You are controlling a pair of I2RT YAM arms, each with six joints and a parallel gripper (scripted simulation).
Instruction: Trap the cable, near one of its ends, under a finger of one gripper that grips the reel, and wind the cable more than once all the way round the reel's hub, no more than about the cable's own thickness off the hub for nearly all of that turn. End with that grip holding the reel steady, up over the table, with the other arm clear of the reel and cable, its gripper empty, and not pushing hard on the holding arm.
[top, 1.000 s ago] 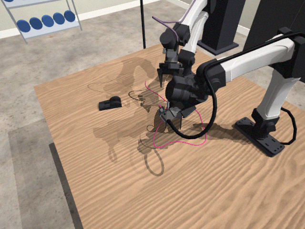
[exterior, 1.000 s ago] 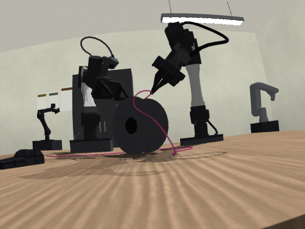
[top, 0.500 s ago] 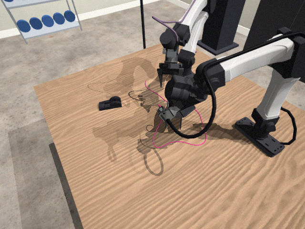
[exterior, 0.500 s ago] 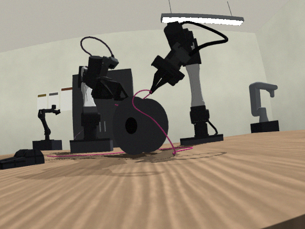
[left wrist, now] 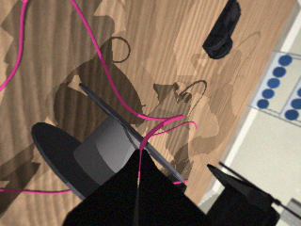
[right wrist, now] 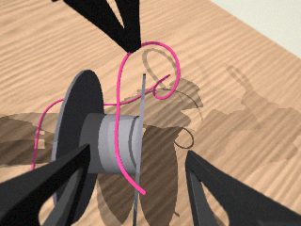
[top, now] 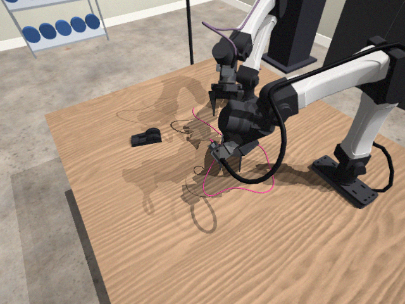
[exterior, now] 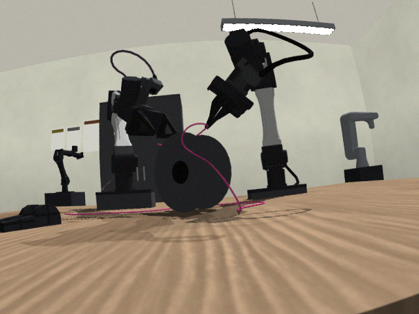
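Fingers well apart, the right gripper (top: 214,113) (exterior: 171,133) (left wrist: 192,189) (right wrist: 138,153) hovers by the reel (top: 240,163) (exterior: 200,189) (left wrist: 52,146) (right wrist: 77,122) standing on the table, presumably to clamp it, while the left gripper (top: 250,147) (exterior: 207,127) (left wrist: 140,155) (right wrist: 134,51) pinches the pink cable (top: 233,188) (exterior: 216,169) (left wrist: 109,80) (right wrist: 117,108) higher up, seemingly keeping a strand ready for trapping.
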